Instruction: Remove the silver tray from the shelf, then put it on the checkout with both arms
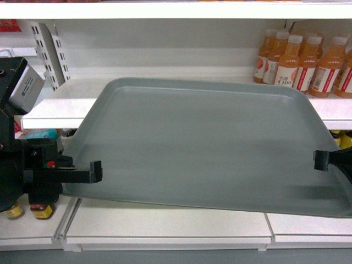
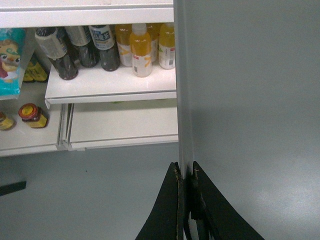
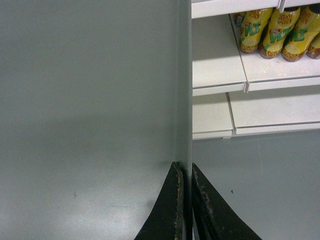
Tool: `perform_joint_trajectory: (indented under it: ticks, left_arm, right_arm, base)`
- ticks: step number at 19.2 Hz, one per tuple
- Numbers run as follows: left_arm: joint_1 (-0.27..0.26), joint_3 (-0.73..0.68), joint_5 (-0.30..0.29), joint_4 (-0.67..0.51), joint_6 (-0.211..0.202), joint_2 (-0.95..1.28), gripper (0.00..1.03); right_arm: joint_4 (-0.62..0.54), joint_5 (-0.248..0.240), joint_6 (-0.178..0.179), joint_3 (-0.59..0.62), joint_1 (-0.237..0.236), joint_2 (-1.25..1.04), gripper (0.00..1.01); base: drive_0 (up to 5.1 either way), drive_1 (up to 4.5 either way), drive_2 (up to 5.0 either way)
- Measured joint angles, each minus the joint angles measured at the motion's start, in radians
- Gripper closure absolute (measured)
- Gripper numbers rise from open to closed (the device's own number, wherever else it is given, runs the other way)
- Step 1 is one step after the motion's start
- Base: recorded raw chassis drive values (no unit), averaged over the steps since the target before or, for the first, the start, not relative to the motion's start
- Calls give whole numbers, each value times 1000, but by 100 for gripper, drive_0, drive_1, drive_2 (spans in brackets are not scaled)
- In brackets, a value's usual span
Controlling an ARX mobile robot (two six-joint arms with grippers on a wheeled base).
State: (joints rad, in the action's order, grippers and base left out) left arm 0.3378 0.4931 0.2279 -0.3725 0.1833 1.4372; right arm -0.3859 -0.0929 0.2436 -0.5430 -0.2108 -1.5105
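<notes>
While clamped thin on opposite short rims by left gripper [image 2: 186,172] and right gripper [image 3: 186,172], silver tray [image 1: 203,146] spans lengthwise between, far edge over shelf [image 1: 60,107], equally near both

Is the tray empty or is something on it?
Empty: the tray shows only bare grey surface, rim to rim, in the head view.

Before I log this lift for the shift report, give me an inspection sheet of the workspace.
Surface: white shelf, tray's far edge over it.
Job's things: tray held out from the shelf, empty.
Clutter: orange bottles right of tray; yellow bottles and jars on lower shelves.
Grippers: left gripper and right gripper each shut on a tray rim.
Cables: nothing seen.
Surroundings: grey floor; checkout not seen.
</notes>
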Motion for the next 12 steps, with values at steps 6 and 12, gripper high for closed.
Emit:
perform_joint_trajectory:
  ticks: [6,12]
  left_arm:
    - [0,0,0,0,0,0,100]
    - [0,0,1,-2,0,0,100]
  right_arm:
    - [1,0,0,0,0,0,97]
    - [-5,-1,0,0,-4,0,97]
  base:
    - [6,-385,397]
    - [11,-380,401]
